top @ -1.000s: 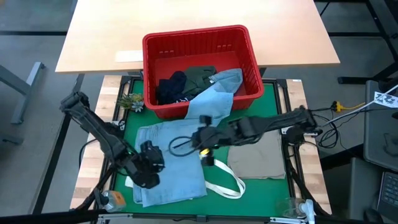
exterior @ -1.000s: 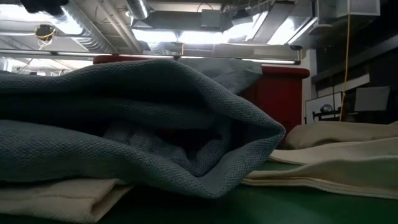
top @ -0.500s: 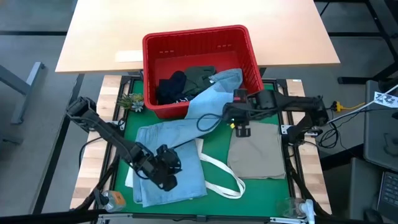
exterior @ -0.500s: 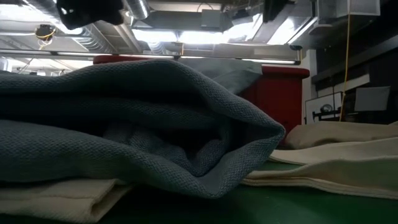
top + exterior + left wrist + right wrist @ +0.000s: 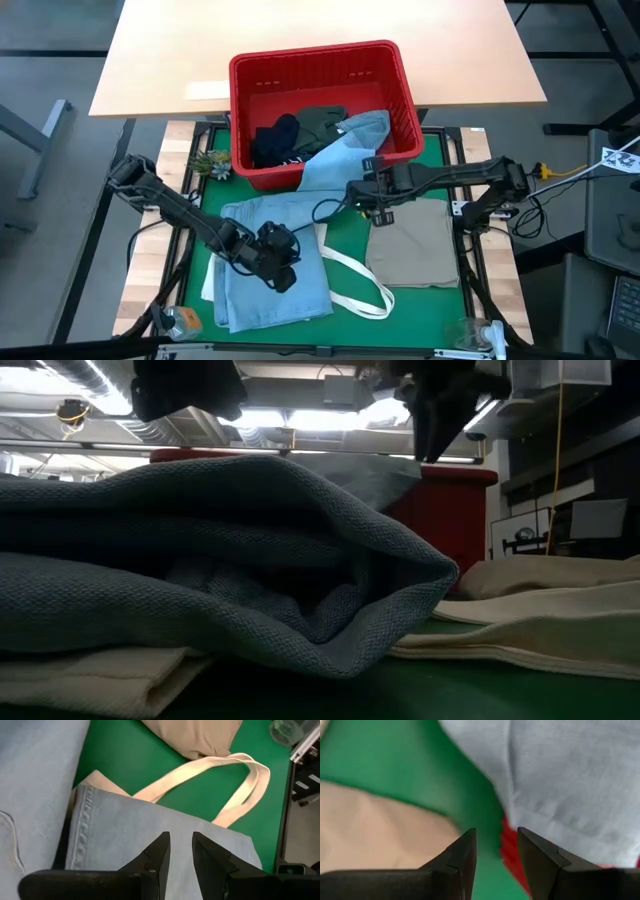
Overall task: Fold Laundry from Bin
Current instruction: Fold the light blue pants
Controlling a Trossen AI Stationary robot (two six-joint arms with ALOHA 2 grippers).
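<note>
Left gripper (image 5: 283,268): over the near-left part of the green mat, above the flat part of the jeans; its two dark fingers (image 5: 156,854) stand a narrow gap apart and hold nothing, with denim and green mat showing between and beyond them.
Right gripper (image 5: 372,190): just in front of the bin's near wall, above the mat between the hanging jeans leg and the khaki cloth; fingers (image 5: 462,855) slightly apart, nothing between them.
Jeans (image 5: 262,240): light blue denim, one part spread flat on the left of the mat, one leg running far and right, up over the bin's near wall into the bin; long axis goes diagonally from near left to far right.
Bin (image 5: 400,85): red basket at the far edge of the mat, holding a dark olive shirt (image 5: 322,124) and a dark navy garment (image 5: 274,140).
Khaki cloth (image 5: 412,243): folded rectangle on the right of the mat, near the right gripper, long axis near to far.
Tote bag (image 5: 362,290): white, its strap loop lying on the mat between jeans and khaki cloth, partly under the jeans.
</note>
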